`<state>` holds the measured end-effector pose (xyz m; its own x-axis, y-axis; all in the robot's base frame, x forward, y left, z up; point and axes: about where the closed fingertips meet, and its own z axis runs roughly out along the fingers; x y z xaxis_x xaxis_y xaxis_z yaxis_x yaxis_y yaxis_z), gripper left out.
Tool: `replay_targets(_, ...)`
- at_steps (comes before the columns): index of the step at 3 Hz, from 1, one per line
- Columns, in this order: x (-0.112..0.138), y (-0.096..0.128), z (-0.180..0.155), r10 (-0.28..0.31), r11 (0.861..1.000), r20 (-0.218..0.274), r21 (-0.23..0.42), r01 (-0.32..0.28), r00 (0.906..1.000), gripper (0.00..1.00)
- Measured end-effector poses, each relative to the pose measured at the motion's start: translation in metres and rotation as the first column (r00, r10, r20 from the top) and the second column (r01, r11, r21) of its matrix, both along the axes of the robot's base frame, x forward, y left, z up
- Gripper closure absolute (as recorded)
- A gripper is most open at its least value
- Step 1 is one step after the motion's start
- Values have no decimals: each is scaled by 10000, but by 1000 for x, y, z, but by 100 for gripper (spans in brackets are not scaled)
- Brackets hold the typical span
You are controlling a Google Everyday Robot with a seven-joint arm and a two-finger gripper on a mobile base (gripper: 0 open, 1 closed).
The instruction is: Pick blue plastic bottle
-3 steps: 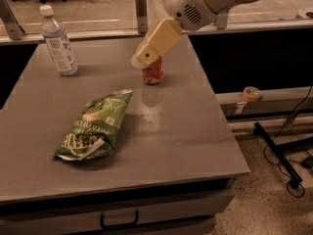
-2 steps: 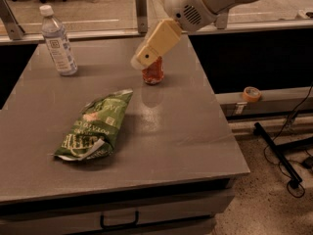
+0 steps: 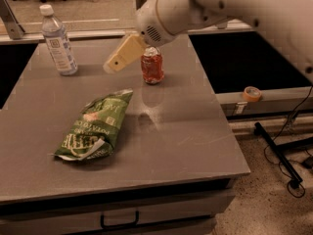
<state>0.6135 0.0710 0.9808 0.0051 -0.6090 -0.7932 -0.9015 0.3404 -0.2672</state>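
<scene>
The blue plastic bottle [image 3: 57, 40] stands upright at the far left corner of the grey table [image 3: 186, 131]. It is clear and bluish, with a white cap and a white label. My gripper [image 3: 113, 62], cream-coloured, hangs above the table between the bottle and a red dented soda can [image 3: 152, 65]. It points down and left, its tip well to the right of the bottle and apart from it. It holds nothing that I can see.
A green chip bag [image 3: 95, 126] lies flat at the table's left middle. My white arm [image 3: 205, 6] reaches in from the upper right. A tape roll [image 3: 252, 93] sits on a ledge at the right, with cables [image 3: 288, 165] on the floor.
My gripper and arm have moved left, from over the red can towards the bottle. The bottle, can and bag have not moved.
</scene>
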Motion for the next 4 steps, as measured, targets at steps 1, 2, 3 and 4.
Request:
replay_targets(1, 29, 46, -25, 124, 9995, -117, 280, -121, 9999, 0)
replay_targets(2, 51, 94, -43, 388, 9965, -407, 760, -356, 9984, 0)
replay_targets(3, 70, 134, -59, 393, 9880, -710, 1521, -281, 9967, 0)
replay_targets(4, 90, 166, -66, 315, 9654, -509, 2604, -172, 9982, 0)
